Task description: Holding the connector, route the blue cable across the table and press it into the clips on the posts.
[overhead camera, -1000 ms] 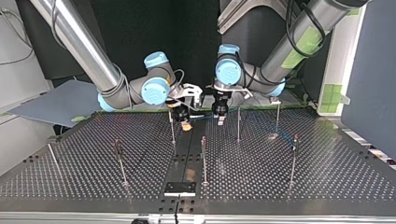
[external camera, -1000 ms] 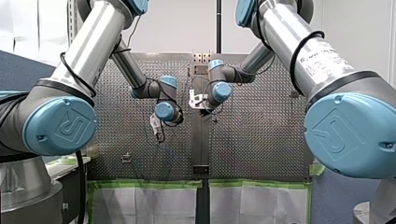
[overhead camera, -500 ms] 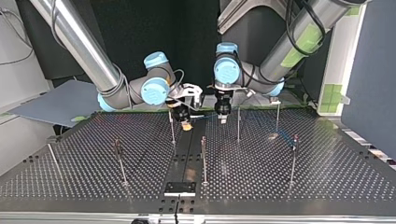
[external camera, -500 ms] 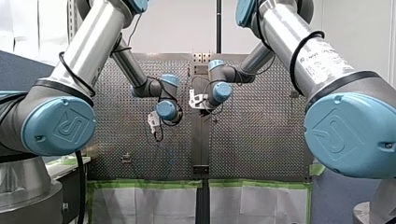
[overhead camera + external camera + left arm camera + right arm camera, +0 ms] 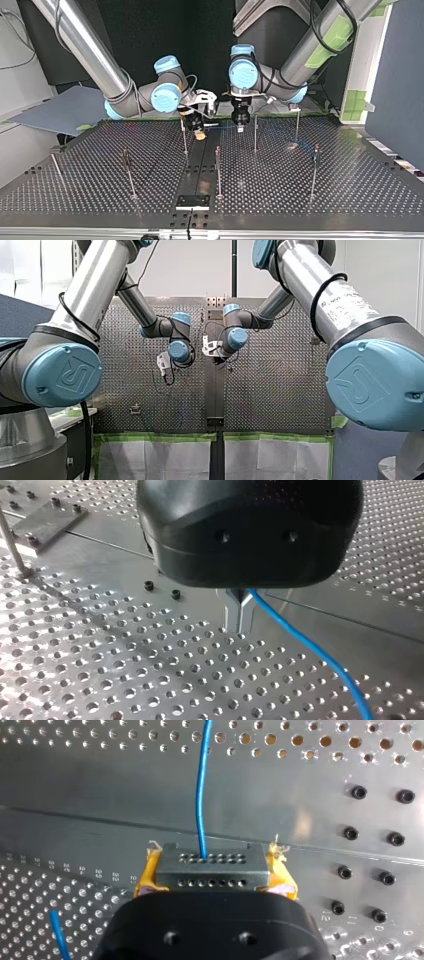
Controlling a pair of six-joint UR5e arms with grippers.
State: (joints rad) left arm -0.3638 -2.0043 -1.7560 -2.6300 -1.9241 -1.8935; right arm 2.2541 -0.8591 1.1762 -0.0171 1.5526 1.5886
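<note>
In the right wrist view my right gripper (image 5: 212,870) is shut, its yellow pads (image 5: 147,872) on both sides of a grey connector block (image 5: 212,865). The blue cable (image 5: 201,790) leaves the block's face and runs ahead over the perforated table. In the left wrist view my left gripper (image 5: 240,615) has its metal fingers shut on the blue cable (image 5: 305,647), which trails off to one side. In the top view my right gripper (image 5: 199,132) and my left gripper (image 5: 241,125) hang close together near the far edge, with thin posts (image 5: 255,134) around them.
Several slim posts stand across the table in the top view, among them one (image 5: 218,171) at the middle, one (image 5: 314,171) at the right and one (image 5: 128,172) at the left. A small black plate (image 5: 192,201) sits near the front edge.
My left gripper has shifted slightly sideways in the top view and moved up in the front view. My right gripper has stayed in place with the connector.
</note>
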